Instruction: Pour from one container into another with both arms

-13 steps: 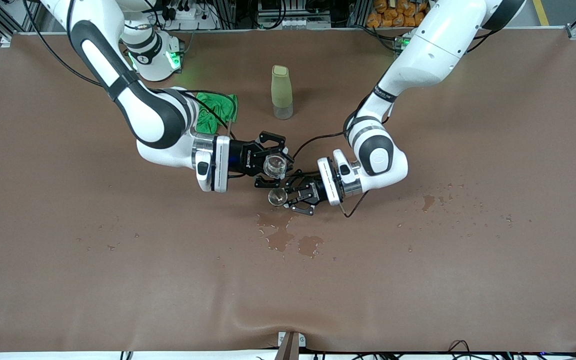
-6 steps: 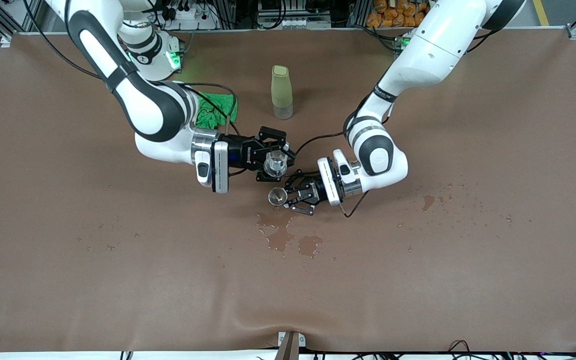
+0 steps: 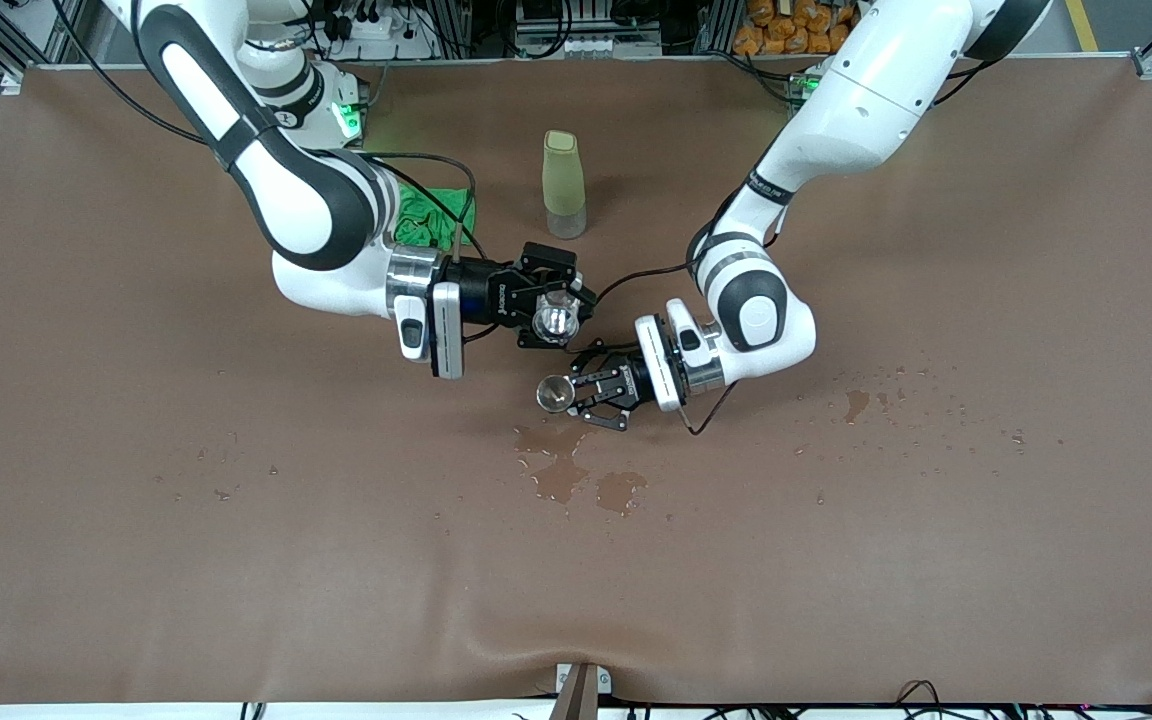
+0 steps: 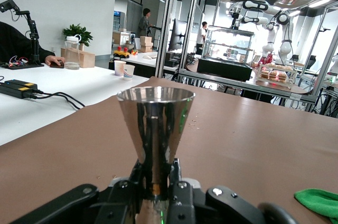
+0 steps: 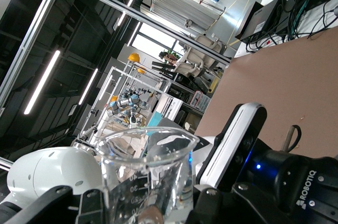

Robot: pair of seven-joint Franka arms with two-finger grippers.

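Since earlier frame, right gripper (image 3: pixel 558 312) shifted toward table's far edge, its clear ribbed-marked glass beaker (image 3: pixel 556 320) now clearly apart from the jigger. Jaws clenched on beaker. Left gripper (image 3: pixel 584 392) unmoved, jaws clamped on waist of shiny conical steel jigger (image 3: pixel 554 394), upright between its fingers. Dark wet spill (image 3: pixel 564 474) on matte brown table cover (image 3: pixel 836 550), below jigger.

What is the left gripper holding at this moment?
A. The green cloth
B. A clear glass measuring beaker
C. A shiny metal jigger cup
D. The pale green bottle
C. The left gripper has its jaws shut on the metal jigger, seen upright in the left wrist view; the glass beaker is in the right gripper.
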